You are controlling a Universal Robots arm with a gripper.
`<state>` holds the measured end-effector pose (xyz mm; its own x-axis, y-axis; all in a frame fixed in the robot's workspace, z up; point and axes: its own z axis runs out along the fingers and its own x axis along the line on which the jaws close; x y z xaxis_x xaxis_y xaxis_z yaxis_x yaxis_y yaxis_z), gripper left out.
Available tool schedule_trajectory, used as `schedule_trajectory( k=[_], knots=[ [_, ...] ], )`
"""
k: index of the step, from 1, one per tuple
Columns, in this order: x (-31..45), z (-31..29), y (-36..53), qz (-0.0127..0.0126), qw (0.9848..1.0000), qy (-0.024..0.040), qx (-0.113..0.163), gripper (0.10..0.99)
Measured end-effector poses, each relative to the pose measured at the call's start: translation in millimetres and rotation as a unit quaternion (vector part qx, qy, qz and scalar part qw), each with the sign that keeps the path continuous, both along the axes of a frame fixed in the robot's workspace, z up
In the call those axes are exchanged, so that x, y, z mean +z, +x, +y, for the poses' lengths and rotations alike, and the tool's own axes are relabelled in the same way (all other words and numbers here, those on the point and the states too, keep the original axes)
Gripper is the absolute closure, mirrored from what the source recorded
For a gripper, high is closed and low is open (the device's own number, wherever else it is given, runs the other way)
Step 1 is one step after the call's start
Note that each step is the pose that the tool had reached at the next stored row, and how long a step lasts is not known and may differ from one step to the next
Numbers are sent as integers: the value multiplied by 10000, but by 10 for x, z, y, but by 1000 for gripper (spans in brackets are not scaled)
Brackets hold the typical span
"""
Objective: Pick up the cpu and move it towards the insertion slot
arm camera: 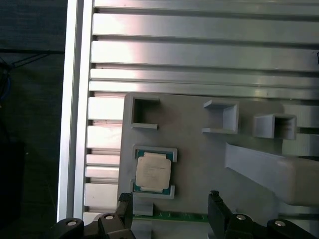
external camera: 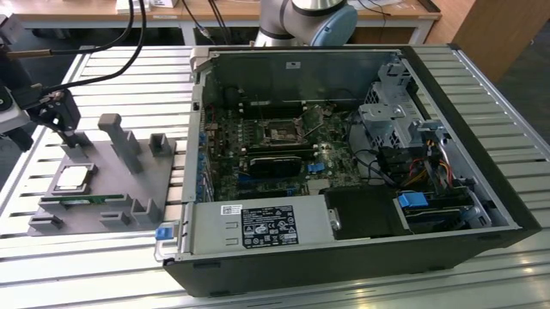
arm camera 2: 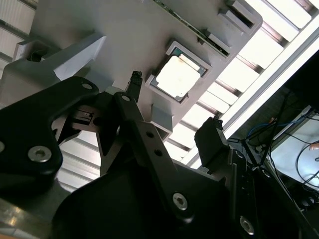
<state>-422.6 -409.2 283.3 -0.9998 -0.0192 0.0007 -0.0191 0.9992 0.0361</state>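
The cpu (external camera: 73,179) is a small silvery square with a pale edge, lying flat in a recess of the grey holder (external camera: 112,193) at the exterior view's left. My gripper (external camera: 60,119) hangs over the holder's far end, above the cpu and apart from it. In both wrist views the gripper (arm camera: 169,198) (arm camera 2: 174,104) is open, its two black fingers spread wider than the cpu (arm camera: 153,170) (arm camera 2: 178,75), with nothing between them. The insertion slot (external camera: 282,133), a square socket with a metal frame, sits on the motherboard inside the open computer case.
A green memory stick (external camera: 82,199) (arm camera: 179,216) lies in the holder next to the cpu. Grey upright posts (external camera: 120,141) rise from the holder. The case wall (external camera: 198,129) stands between holder and motherboard. Cables and drive cages crowd the case's right side.
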Motion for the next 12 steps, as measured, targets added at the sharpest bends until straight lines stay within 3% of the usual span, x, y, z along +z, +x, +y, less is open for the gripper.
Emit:
schedule_trajectory(
  k=[12],
  knots=[
    [-77,0,-2,0,10000,0,0,380]
  ],
)
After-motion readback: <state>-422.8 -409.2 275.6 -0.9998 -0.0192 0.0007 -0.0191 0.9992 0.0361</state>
